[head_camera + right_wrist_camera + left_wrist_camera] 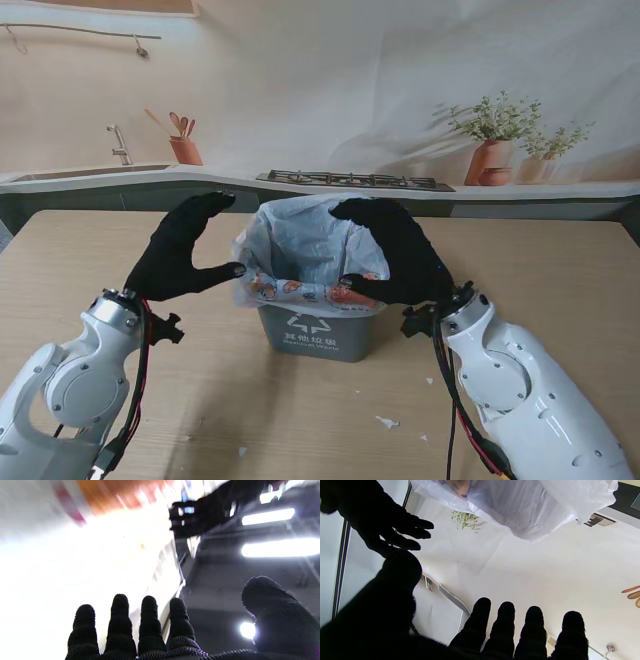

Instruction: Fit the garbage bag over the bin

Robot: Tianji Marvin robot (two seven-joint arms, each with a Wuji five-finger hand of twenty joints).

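A small grey bin [318, 334] stands mid-table with a white garbage bag [300, 250] inside it, the bag's mouth puffed up above the rim and its printed edge folded over the near side. My left hand [180, 250] hovers open just left of the bag, thumb toward it, not touching. My right hand [395, 255] is raised over the bin's right side, fingers spread above the bag, holding nothing that I can see. In the left wrist view the bag [520, 507] hangs apart from my fingertips [506, 620]. The right wrist view is blurred; its fingers [147, 620] are spread.
The wooden table [560, 280] carries small white scraps [388, 422] near my right forearm. Behind the table runs a counter with a sink [90, 172], a utensil pot [185, 150], a hob [350, 180] and potted plants [495, 140].
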